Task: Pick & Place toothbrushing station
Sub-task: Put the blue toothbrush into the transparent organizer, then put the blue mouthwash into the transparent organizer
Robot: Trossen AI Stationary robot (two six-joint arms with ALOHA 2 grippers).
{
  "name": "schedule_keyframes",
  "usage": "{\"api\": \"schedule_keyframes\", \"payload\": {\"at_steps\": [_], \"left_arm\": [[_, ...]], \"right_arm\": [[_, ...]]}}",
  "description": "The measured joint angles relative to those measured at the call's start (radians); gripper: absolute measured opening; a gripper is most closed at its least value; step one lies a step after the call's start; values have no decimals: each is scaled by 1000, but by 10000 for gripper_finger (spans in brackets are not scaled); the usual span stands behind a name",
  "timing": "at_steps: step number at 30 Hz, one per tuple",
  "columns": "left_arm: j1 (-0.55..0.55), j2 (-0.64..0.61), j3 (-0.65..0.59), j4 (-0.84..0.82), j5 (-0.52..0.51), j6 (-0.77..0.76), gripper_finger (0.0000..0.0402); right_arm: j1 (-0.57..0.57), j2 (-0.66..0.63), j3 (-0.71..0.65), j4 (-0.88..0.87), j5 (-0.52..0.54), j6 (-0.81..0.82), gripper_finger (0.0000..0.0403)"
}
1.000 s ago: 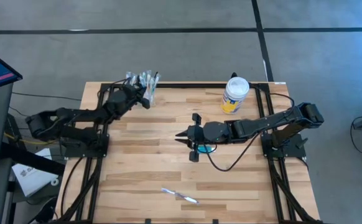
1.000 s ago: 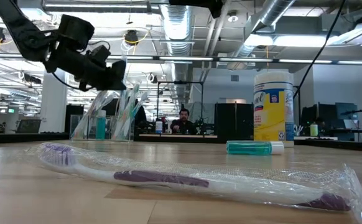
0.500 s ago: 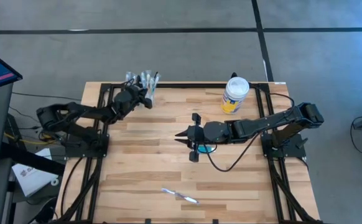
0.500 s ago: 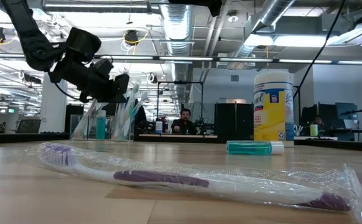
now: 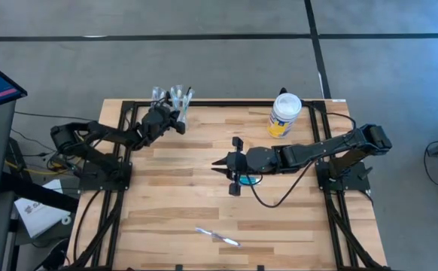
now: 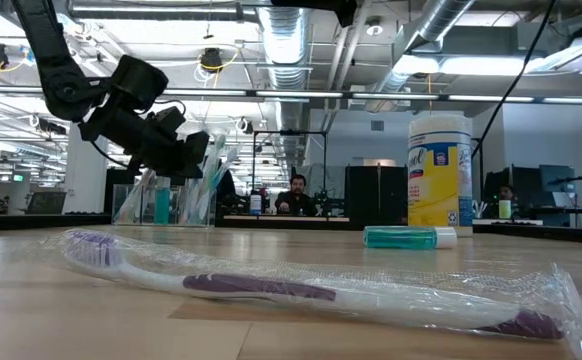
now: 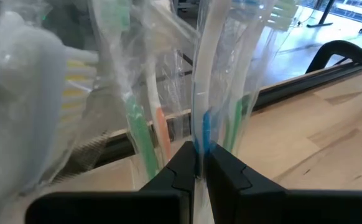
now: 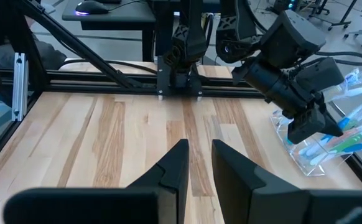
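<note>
- High view: the left gripper (image 5: pixel 180 120) sits at the far left edge of the bench (image 5: pixel 174 196), right at the clear plastic cup (image 5: pixel 171 98) packed with wrapped toothbrushes (image 5: pixel 178 93).
- Left wrist view: the two dark fingers (image 7: pixel 221 177) are pinched together, with a thin wrapped brush handle (image 7: pixel 201 130) caught in the narrow slit between them; green, orange and blue-marked handles stand just beside it.
- Low view: the left gripper (image 6: pixel 193 160) hangs over the cup (image 6: pixel 166 200), tilted down toward the brush heads.
- High view: the right gripper (image 5: pixel 232 173) hangs high near the bench's middle, directly over the small teal-blue tube (image 5: pixel 250 181); only a sliver of teal shows under it.
- Right wrist view: the right arm's fingers (image 8: pixel 175 165) stand slightly parted with bare wood between them, holding nothing.
- Low view: the teal tube (image 6: pixel 409 237) lies flat on its side on the bench.
- One more wrapped toothbrush with a purple handle (image 5: pixel 217 237) lies alone near the bench's front edge, well apart from both arms.
- A white-lidded jar with a yellow label (image 5: pixel 284 114) stands at the far right of the bench.
</note>
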Motion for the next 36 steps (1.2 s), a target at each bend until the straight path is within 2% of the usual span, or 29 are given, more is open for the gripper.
{"api": "schedule_keyframes", "payload": {"at_steps": [8,26,36], "left_arm": [[0,0,0,0,19,4,25],[0,-6,0,-6,69,4,146],[-50,-111,-2,-11,79,10,162]], "right_arm": [[0,0,0,-12,0,2,61],[0,0,0,-12,0,2,61],[0,0,0,-15,0,2,61]]}}
